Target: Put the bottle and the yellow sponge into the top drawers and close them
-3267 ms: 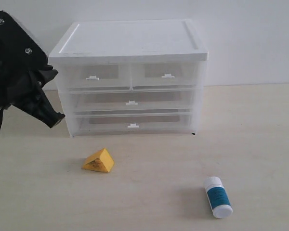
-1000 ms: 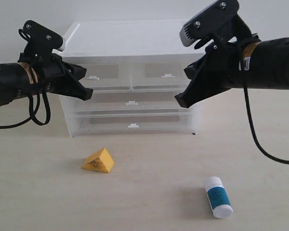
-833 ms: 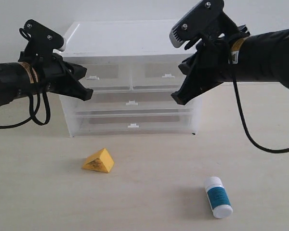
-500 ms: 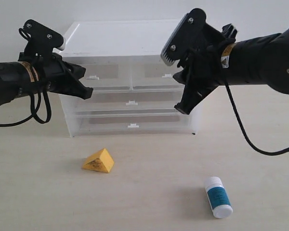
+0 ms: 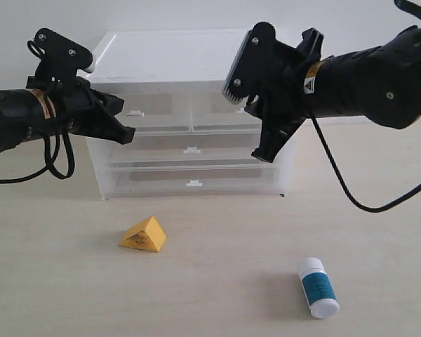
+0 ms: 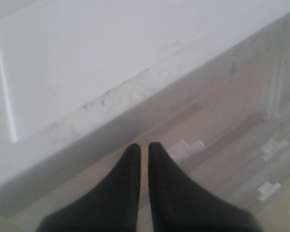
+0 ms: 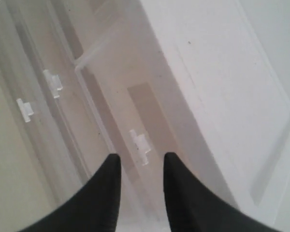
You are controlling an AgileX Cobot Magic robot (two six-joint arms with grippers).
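The yellow sponge (image 5: pixel 144 234) lies on the table in front of the cabinet. The bottle (image 5: pixel 317 286) lies on its side at the front right. Both top drawers are closed. My left gripper (image 5: pixel 128 133) hovers shut and empty in front of the top left drawer (image 5: pixel 158 109); its handle (image 6: pixel 186 147) shows beside the fingertips (image 6: pixel 133 151). My right gripper (image 5: pixel 263 153) hangs open in front of the top right drawer (image 5: pixel 214 107), its handle still showing in the exterior view. In the right wrist view that handle (image 7: pixel 140 145) sits just beyond the gap between the fingers (image 7: pixel 111 166).
The white cabinet (image 5: pixel 189 60) stands at the back against a white wall, with two full-width drawers (image 5: pixel 191 150) below the top pair, both closed. Light wooden table (image 5: pixel 217 309) spreads in front.
The right arm has swung left and turned its wrist, bringing its gripper in front of the top right drawer. The left arm has moved too; the sponge and the bottle have not moved.
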